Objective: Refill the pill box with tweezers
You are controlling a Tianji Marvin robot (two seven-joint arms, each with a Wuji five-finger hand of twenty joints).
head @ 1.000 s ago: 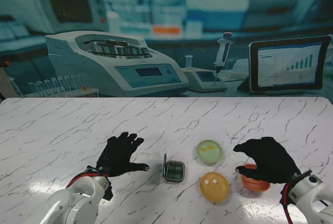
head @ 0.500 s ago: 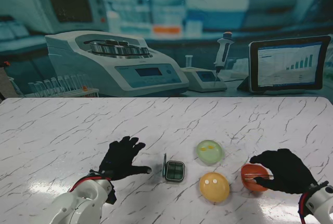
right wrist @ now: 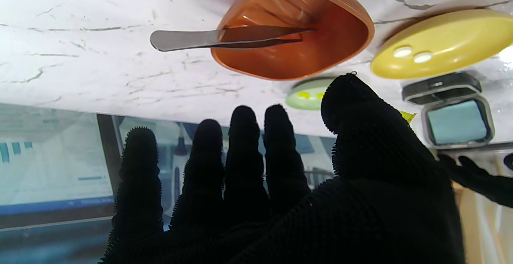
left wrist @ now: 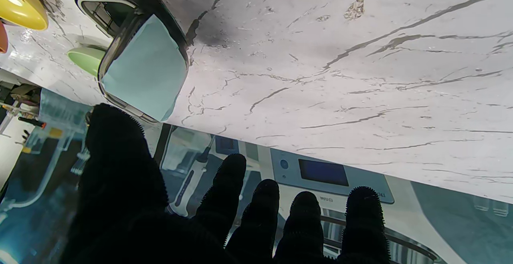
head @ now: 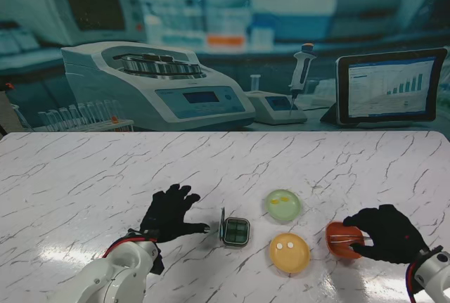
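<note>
The dark pill box [head: 235,232] sits open near the table's middle, its pale blue lid [left wrist: 144,67] standing upright on its left side. Steel tweezers [right wrist: 224,39] lie across the orange dish [head: 343,240], tips inside, handle sticking out over the rim. A yellow dish [head: 290,252] holds two white pills; a green dish [head: 283,204] holds yellow pills. My left hand [head: 171,213] hovers open just left of the pill box, thumb pointing at the lid. My right hand [head: 389,233] is open beside the orange dish, on its right, fingers spread, holding nothing.
Lab gear is pictured on the backdrop behind the marble table [head: 84,176]: a centrifuge [head: 155,81], a small scale with a pipette [head: 301,71], a tablet [head: 391,86] and a rack of test tubes [head: 77,117].
My right hand came down and to the right, to the edge of the orange dish, uncovering the tweezers lying in it. My left hand edged right, closer to the pill box lid.
</note>
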